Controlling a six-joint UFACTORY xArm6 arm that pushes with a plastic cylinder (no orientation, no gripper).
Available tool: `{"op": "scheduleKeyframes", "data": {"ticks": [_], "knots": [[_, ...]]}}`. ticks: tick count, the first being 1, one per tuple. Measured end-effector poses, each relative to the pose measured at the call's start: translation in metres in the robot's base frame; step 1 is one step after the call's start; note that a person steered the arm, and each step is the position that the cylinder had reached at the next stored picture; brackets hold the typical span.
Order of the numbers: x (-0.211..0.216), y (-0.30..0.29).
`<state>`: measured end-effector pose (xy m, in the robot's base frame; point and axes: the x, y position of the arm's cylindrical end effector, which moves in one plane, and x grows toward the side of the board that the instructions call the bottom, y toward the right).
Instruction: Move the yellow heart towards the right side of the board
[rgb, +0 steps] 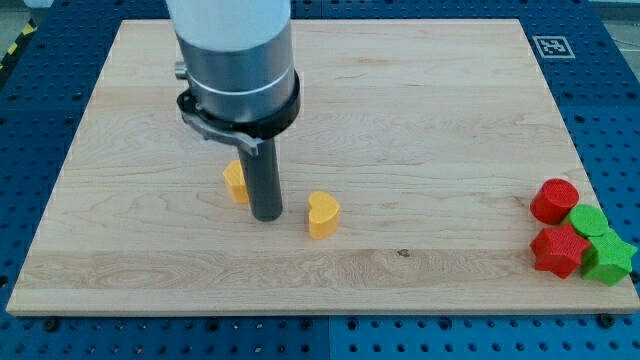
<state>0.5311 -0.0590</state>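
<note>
Jaws: none on this arm; it ends in a plain dark rod that holds nothing and can only push.
Tip: my tip (267, 216) rests on the table (400, 110), left of centre and toward the view's bottom.
Heart: the yellow heart (322, 215) stands just to the view's right of the tip, near it, with a sliver of bare wood between them; no contact shows.
Other yellow: a second yellow block (235, 181) sits just behind the rod on the view's left, partly hidden, its shape not readable.
Far corner: a red cylinder (553, 201), a red star (559, 250) and two green blocks (589, 220) (608, 259) are clustered by the right edge, well apart from the heart.
Step in hand: closing the last gap and starting the push, judged from the tip sitting on the heart's left side.
Line of push: the tip looks about level with the heart's middle, so a straight slide to the view's right should carry it without spinning; meeting a lobe off-centre would likely turn it aside.
Pace: a slow, steady slide seems best, with small up or down corrections if the heart starts to slip round the rod.
Stopping place: the path to the right is open wood; the heart's row runs toward the red and green cluster, so halting short of it, or steering slightly toward the view's top, would avoid scattering those blocks.
Watch: the other yellow block lies behind the travel direction and should stay undisturbed.
</note>
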Motion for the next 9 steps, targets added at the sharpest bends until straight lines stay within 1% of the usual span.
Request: {"op": "scheduleKeyframes", "data": {"ticks": [1, 4, 9], "knots": [[0.008, 0.006], [0.008, 0.038], [0.013, 0.061]]}}
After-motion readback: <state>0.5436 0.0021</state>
